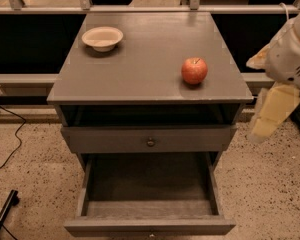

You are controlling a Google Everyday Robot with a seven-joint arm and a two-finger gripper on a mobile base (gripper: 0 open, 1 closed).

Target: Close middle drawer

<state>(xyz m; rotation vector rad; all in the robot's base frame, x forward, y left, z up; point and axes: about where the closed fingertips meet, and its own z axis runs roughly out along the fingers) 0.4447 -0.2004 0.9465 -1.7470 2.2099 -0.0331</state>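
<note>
So the middle drawer is pulled way out toward the near edge of the view. Its box is empty, and its front panel runs left-right right at the bottom of the frame. The drawer above it, the one with the brass knob, looks nearly shut.

The gripper hangs in the air off the right side of the cabinet, higher than its top and touching nothing. It's wide open, and I don't see anything in it.

Key bit: the open drawer's front is to the left of the gripper and nearer, so my guess is the arm has to swing around to the near face of that panel, then push straight toward the far side. The apple and bowl on top are well out of the way.
</note>
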